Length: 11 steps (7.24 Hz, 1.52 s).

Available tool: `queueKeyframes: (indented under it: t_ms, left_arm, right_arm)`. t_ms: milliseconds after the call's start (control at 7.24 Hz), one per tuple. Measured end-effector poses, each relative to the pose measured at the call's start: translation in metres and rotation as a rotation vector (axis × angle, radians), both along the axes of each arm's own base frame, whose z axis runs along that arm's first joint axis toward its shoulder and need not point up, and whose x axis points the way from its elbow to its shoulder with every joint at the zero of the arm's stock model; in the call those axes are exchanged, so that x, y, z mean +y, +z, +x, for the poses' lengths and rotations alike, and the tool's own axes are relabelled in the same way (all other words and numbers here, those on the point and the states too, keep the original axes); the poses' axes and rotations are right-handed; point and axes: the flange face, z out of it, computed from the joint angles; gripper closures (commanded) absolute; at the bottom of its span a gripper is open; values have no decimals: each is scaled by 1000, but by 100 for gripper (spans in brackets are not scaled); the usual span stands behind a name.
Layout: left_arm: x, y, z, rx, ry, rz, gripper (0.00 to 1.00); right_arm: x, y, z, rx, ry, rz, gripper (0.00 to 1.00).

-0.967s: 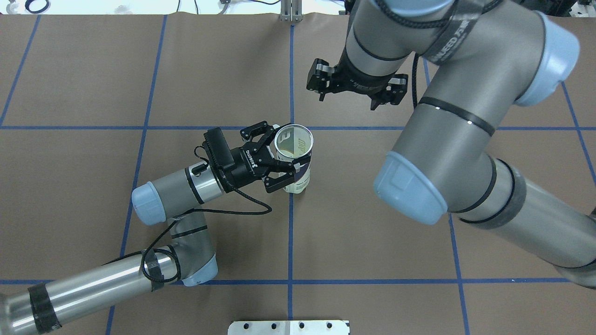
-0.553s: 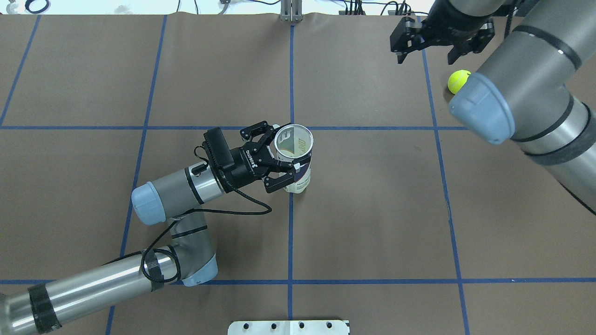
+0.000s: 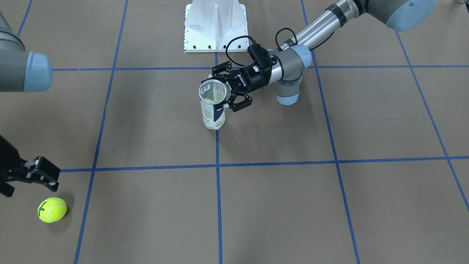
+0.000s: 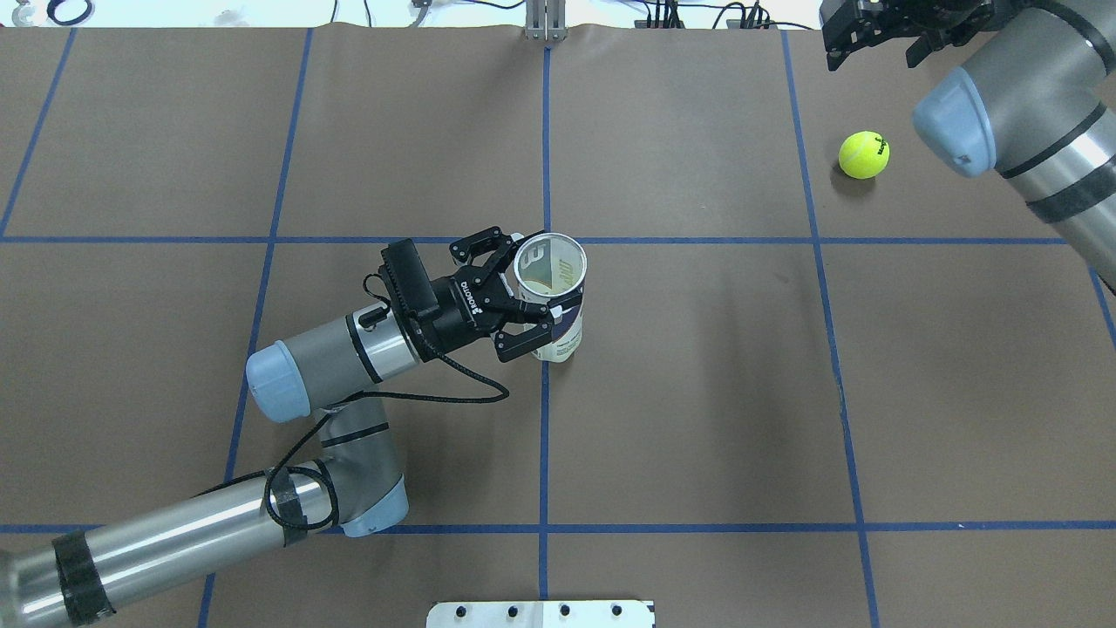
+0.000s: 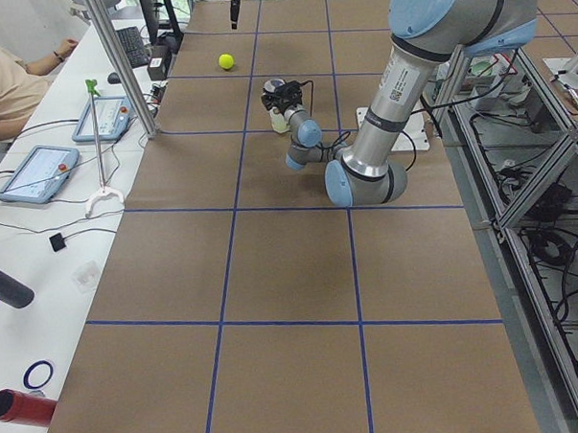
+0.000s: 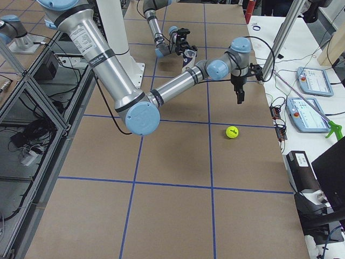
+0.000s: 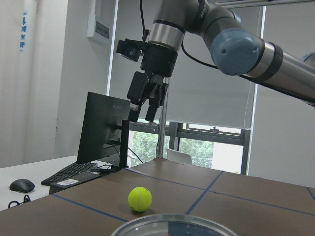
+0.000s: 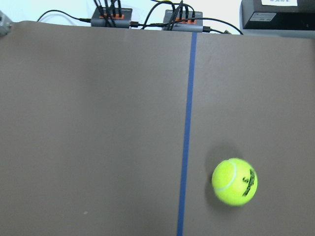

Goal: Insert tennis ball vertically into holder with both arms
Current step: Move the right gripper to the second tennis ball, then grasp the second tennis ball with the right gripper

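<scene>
The holder (image 4: 559, 336), a clear can with a white and navy label, stands upright and open-topped at the table's middle (image 3: 213, 113). My left gripper (image 4: 521, 296) is shut around its upper part from the side (image 3: 225, 90). The yellow tennis ball (image 4: 863, 154) lies on the table at the far right (image 3: 52, 209); it also shows in the right wrist view (image 8: 235, 181) and the left wrist view (image 7: 140, 198). My right gripper (image 4: 876, 44) hangs open and empty above the table, just beyond the ball (image 6: 239, 91).
The white pedestal base (image 3: 215, 25) stands at the robot's edge of the table. Blue tape lines grid the brown table cover (image 4: 697, 392). A side table with tablets (image 6: 310, 108) runs along the far edge, and an operator (image 5: 10, 80) sits there.
My right arm has swung from over the table's middle to the far right corner, uncovering the tennis ball. The left gripper and the holder have not moved.
</scene>
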Motion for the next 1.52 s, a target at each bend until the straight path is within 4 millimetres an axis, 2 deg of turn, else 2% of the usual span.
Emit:
queueKeyframes:
  t_ms: [138,415,553,691,967,1105,1382,1520]
  left_arm:
    - [0,0,0,0,0,0,15]
    - [-1,0,0,0,-1,0,16]
    - [-1,0,0,-1,-2,0,16]
    - [-1,0,0,-1,-2,0,15]
    - [-1,0,0,-1,-2,0,15]
    - [-1,0,0,-1,-1,0,16]
    - [0,1,0,-2,-1,0,16]
    - [0,1,0,-2,-1,0,16]
  right_arm:
    - [-16,41,1,6,-7,17,1]
    - [-29,96,-4,2,-11,46,1]
    - [-27,112,-8,-2,-9,50,1]
    - [-22,119,-21,-9,0,50,1]
    - [-5,132,-59,-2,28,56,1]
    - [5,145,-71,15,31,57,1]
    - [21,168,-86,53,31,64,1]
    - [25,173,-91,65,31,66,18]
